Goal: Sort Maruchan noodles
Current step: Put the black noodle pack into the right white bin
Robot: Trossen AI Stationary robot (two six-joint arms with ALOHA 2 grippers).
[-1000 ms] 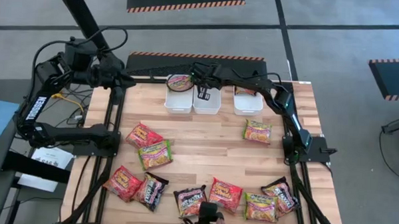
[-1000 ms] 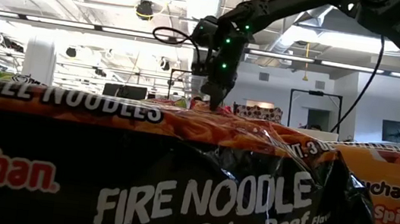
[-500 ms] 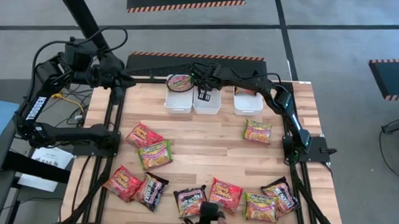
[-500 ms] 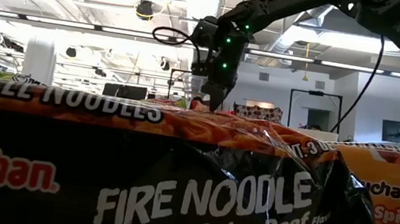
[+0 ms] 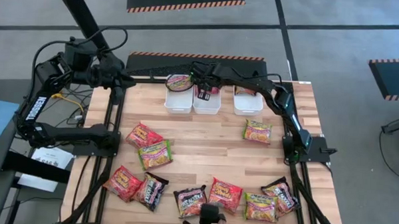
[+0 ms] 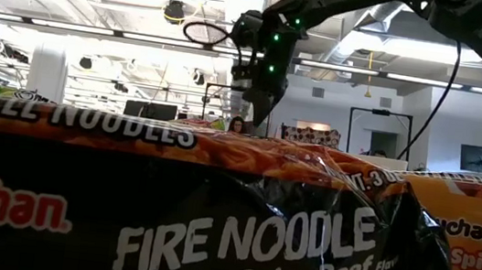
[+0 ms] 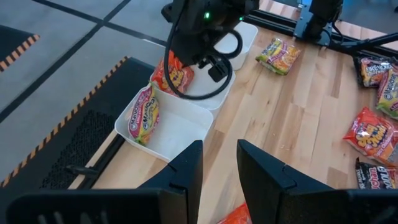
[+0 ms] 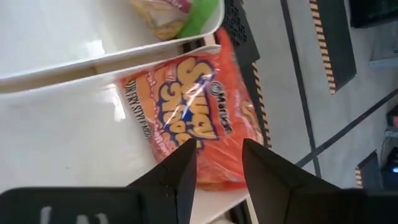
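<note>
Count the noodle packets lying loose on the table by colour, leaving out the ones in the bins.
Red-orange packets: 3
Green-yellow packets: 3
Black packets: 3
Total: 9

A black Fire Noodle Spicy Beef packet (image 6: 213, 215) fills most of the low view, lying right in front of the camera with its crinkled orange upper edge across the middle. Beside it at the right edge sits an orange Maruchan packet (image 6: 477, 238). Behind them the right arm reaches in from the upper right, its gripper (image 6: 258, 109) pointing down just above the packets' top line, green lights glowing on the wrist.
</note>
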